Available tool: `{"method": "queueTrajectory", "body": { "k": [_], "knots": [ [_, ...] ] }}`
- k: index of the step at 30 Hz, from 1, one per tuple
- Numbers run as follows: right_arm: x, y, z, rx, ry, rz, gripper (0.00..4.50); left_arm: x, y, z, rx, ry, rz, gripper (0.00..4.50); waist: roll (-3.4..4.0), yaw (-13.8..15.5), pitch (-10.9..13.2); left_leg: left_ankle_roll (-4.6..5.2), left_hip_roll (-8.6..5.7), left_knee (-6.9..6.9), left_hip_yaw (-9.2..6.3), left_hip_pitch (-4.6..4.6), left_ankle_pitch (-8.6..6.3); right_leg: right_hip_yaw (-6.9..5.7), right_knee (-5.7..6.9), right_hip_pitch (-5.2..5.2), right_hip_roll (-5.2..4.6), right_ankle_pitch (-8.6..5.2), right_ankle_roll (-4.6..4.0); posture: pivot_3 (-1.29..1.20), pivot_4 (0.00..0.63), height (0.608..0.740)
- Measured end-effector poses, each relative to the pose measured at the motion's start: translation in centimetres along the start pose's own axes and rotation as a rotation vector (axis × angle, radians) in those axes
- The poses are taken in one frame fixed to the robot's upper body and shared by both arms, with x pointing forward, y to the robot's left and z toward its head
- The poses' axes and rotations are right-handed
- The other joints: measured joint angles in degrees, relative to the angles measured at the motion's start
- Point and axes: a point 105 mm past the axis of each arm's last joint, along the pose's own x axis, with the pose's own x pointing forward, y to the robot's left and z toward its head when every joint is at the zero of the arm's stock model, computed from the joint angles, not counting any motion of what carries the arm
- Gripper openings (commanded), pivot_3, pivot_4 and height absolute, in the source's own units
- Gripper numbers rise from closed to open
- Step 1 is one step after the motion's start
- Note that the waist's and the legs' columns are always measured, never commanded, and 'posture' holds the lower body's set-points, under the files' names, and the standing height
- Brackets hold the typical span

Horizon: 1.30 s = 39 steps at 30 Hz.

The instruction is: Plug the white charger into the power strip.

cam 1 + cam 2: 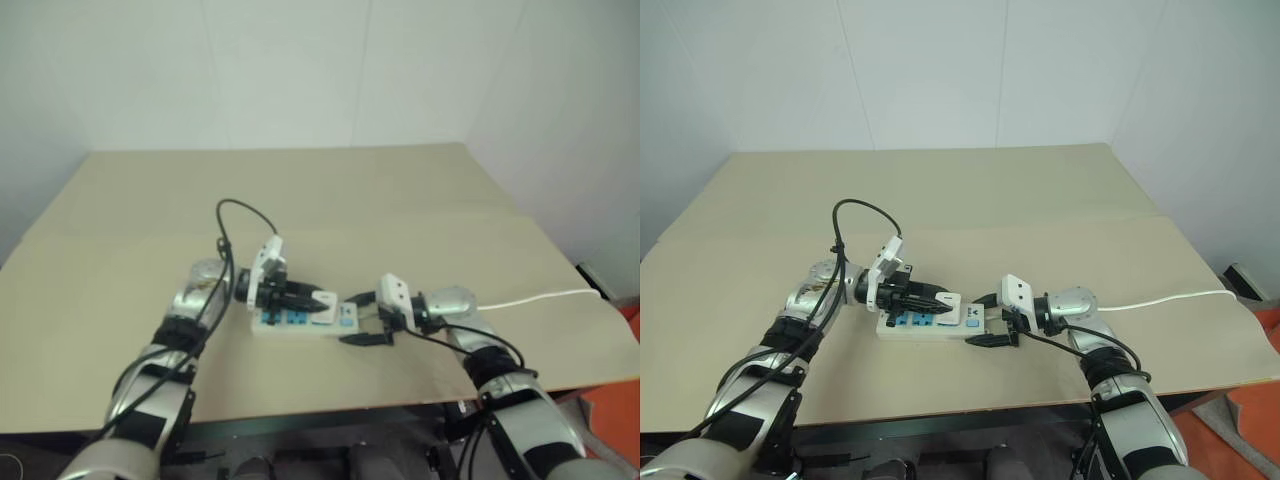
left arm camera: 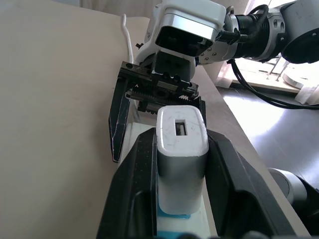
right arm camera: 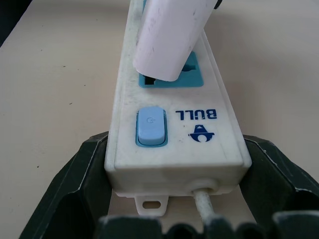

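The white charger (image 2: 180, 144) is clamped between the black fingers of my left gripper (image 1: 940, 298), which is shut on it. It leans over the blue socket nearest the switch of the power strip (image 3: 219, 144), with its lower end at that socket. Its prongs are hidden. The power strip (image 1: 935, 330) lies flat on the table near the front edge. My right gripper (image 1: 985, 320) reaches in from the right. Its fingers (image 3: 84, 169) press both sides of the strip's cord end, by the blue switch (image 3: 150, 127).
The strip's thin white cord (image 1: 1170, 298) runs right across the tan table (image 1: 1040, 200) to its right edge. A white wall stands behind the table. The table's front edge is close behind both arms.
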Motion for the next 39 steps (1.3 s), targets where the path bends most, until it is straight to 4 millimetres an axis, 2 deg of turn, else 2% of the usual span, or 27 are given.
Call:
{"method": "queueTrajectory", "body": {
  "k": [7, 16, 21, 39],
  "knots": [
    [0.0, 0.0, 0.0, 0.000, 0.001, -0.001, 3.44, 0.1, -0.2, 0.0, 0.069, 0.009, -0.014, 0.99, 0.00, 0.01, 0.00, 0.00, 0.00, 0.00, 0.00, 0.01, 0.00, 0.00, -0.01, 0.01, 0.00, 0.00, 0.00, 0.00, 0.150, 0.740],
    [0.1, 0.0, -0.1, -0.005, 0.006, -0.004, 3.44, -0.1, -0.5, -1.1, 0.150, -0.015, 0.019, 0.99, -0.01, 0.01, -0.06, 0.00, 0.01, -0.04, 0.01, 0.22, 0.00, 0.02, -0.01, 0.17, 0.01, -0.02, -0.03, 0.00, 0.150, 0.740],
    [0.1, 0.1, -0.3, -0.003, 0.015, -0.003, 3.44, 0.0, -0.6, -1.7, 0.164, -0.033, 0.040, 0.99, -0.01, 0.07, -0.06, -0.01, 0.01, -0.14, 0.00, 0.75, -0.02, -0.01, -0.23, 0.80, 0.00, -0.06, -0.06, 0.00, 0.150, 0.740],
    [0.2, 0.1, -0.9, 0.001, 0.044, -0.012, 3.44, 0.3, -0.5, -2.7, 0.205, -0.006, 0.037, 0.99, 0.10, 0.26, -0.97, -0.01, 0.00, -0.19, -0.02, 0.91, -0.02, 0.01, -0.31, 0.96, -0.01, -0.28, -0.43, 0.00, 0.150, 0.740]
  ]
}}
